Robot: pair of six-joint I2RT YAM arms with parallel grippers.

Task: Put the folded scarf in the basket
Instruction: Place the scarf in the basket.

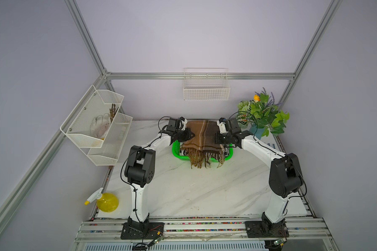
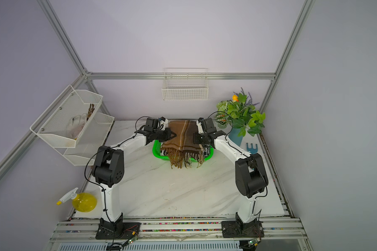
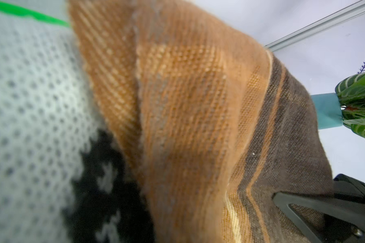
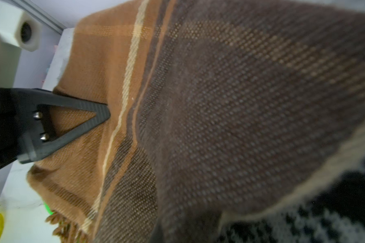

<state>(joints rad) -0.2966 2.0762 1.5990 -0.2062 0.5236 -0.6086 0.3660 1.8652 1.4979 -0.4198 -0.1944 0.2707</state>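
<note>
Left end effector point(image 1: 190, 135): centre-left, closed on left edge of brown striped woven fringed scarf point(image 1: 202, 135). Scarf: frame centre, stretched above bright green perforated plastic basket point(image 1: 175, 152), fringe draped over its lower rim. Right end effector point(image 1: 217, 138): centre-right, closed on scarf's right edge.

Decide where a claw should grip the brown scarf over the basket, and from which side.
Grip the scarf at its two side edges, one claw from each side, as the left claw and right claw do. It is wide and limp, fringe hanging at the near end; one grip would likely let it sag.
</note>
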